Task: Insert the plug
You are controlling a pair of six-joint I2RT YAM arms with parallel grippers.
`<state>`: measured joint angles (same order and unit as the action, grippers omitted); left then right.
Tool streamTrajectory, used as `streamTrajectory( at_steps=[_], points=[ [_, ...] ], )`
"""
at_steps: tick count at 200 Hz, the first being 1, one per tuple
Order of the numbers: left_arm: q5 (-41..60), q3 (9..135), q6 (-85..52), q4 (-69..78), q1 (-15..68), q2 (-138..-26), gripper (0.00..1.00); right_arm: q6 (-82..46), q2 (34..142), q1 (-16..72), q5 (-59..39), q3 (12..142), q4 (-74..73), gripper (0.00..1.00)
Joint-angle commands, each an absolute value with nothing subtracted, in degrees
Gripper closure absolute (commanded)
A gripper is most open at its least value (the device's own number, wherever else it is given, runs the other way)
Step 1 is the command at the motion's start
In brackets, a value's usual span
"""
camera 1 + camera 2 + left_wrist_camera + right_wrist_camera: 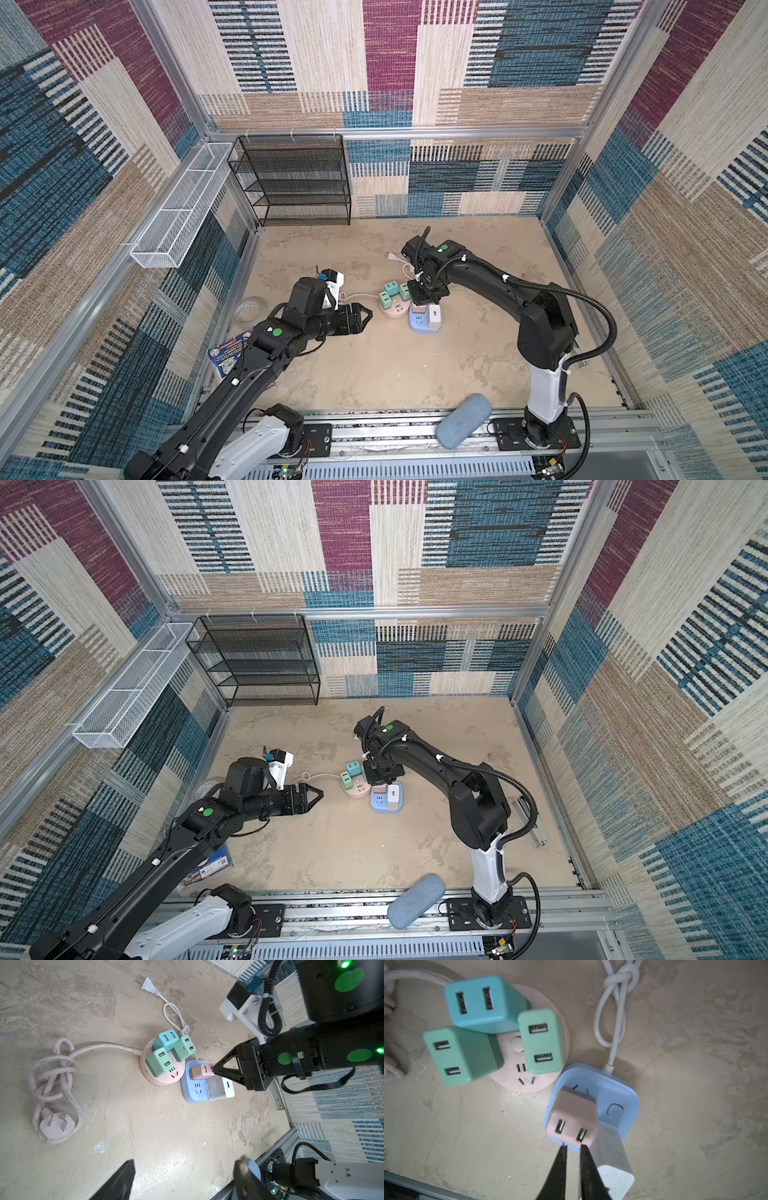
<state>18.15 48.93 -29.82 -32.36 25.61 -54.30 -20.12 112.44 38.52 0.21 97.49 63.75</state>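
Beige tabletop: pink USB charger stands on the blue socket block, beside a white charger. Right gripper nearly closed, holding nothing, tips touching the pink charger's top edge. Left gripper wide open, empty, near the round pink socket hub.

You've got 2 pwr strips: round pink strip, square blue strip. 2 cords w/ 1 plug each: pink cord w/ 3-pin plug, white cord w/ 2-pin plug. 5 USB chgrs: teal chgr, pink chgr, white chgr, plus 2 green: green chgr by the pink cord, green chgr by the blue strip. 1 each: black mesh rack, white wire basket, tape roll, blue-grey pouch, printed box.
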Motion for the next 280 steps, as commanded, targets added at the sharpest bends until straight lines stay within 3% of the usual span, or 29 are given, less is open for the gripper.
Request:
streamTrajectory(
  at_steps=[1, 78, 90, 98, 107, 115, 125, 128, 132, 166, 209, 242, 280],
  points=[
    [17.5, 49.3, -29.6, -33.3, 25.6, -54.1, 0.21, -18.9, 113.5, 37.7, 0.3, 97.4, 61.6, 0.84],
    [15.1, 50.1, -30.8, -33.6, 25.6, -54.5, 0.18, -18.6, 105.5, 36.6, -2.6, 92.0, 55.6, 0.82],
    [13.1, 50.7, -31.6, -33.5, 25.6, -54.5, 0.16, -18.8, 102.4, 36.6, -2.3, 91.9, 54.1, 0.8],
    [11.1, 51.0, -32.1, -33.3, 25.6, -54.6, 0.09, -18.6, 99.8, 36.6, -2.3, 90.4, 52.4, 0.76],
    [8.5, 51.5, -32.8, -33.1, 25.6, -54.8, 0.03, -18.4, 96.8, 36.6, -2.1, 88.6, 49.8, 0.68],
    [6.4, 51.8, -33.5, -32.8, 25.7, -55.0, 0.0, -18.2, 93.8, 36.5, -1.9, 86.5, 47.0, 0.53],
    [3.7, 51.8, -34.2, -31.7, 25.7, -55.1, 0.0, -17.8, 89.8, 36.5, -1.9, 83.2, 43.1, 0.23],
    [2.6, 51.7, -34.5, -31.3, 25.7, -55.0, 0.01, -17.8, 88.6, 36.5, -1.9, 82.2, 41.9, 0.05],
    [1.1, 51.6, -34.8, -30.7, 25.7, -55.0, 0.01, -17.7, 87.1, 36.5, -1.7, 80.8, 40.4, 0.0],
    [-15.0, 48.6, -32.5, -21.5, 26.1, -52.6, 0.0, -17.7, 76.6, 36.1, 2.3, 71.1, 31.9, 0.0],
    [-23.7, 30.1, -13.3, 14.7, 26.0, -47.7, 0.0, -16.2, 61.0, 36.1, 10.7, 50.4, 11.5, 0.0],
    [-41.9, 21.2, -4.1, 29.6, 23.3, -52.3, 0.0, -13.5, 52.9, 36.1, 14.0, 41.6, 3.0, 0.0],
    [-40.2, 18.3, -5.5, 34.5, 11.6, -60.1, 0.0, -11.2, 53.8, 36.1, 16.6, 40.5, 5.7, 0.0]
  ],
)
